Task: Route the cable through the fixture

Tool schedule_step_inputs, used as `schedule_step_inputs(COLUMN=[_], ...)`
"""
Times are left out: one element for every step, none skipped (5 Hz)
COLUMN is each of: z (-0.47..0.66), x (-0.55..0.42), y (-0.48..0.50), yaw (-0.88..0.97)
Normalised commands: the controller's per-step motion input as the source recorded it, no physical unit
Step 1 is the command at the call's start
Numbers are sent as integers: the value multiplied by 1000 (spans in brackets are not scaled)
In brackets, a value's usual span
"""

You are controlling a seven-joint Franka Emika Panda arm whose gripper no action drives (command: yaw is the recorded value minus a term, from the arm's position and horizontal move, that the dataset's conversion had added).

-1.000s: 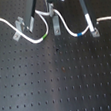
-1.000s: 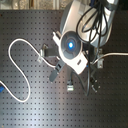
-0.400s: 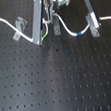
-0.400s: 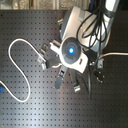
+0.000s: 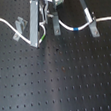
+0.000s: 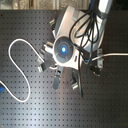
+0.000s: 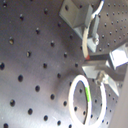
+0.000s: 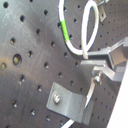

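The white cable (image 5: 62, 26) runs in the first exterior view from my gripper (image 5: 41, 38) past its blue band (image 5: 76, 28) to the right fixture post (image 5: 92, 25). Another stretch (image 5: 4, 22) passes the left bracket (image 5: 21, 25). My gripper looks shut on the cable near the green band (image 7: 86, 94), which forms a small loop in both wrist views (image 8: 65, 33). In the second exterior view the hand (image 6: 63, 49) hides the fingertips. A cable loop (image 6: 20, 46) lies at the second exterior view's left.
A black perforated board (image 5: 70, 84) carries everything. Small metal brackets (image 6: 58, 80) (image 6: 75, 82) (image 6: 98, 63) stand around the hand in the second exterior view. A screwed bracket (image 8: 67, 102) is close to the fingers. Black arm hoses (image 6: 90, 25) hang above.
The arm has moved toward the first exterior view's left and lower, carrying the cable along. In the second exterior view the hand has shifted slightly left and down.
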Motion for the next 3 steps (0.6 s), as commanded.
schedule_step_inputs(z=[26,285,182], x=[0,-12,-6], y=[1,-10,-12], yaw=[0,0,0])
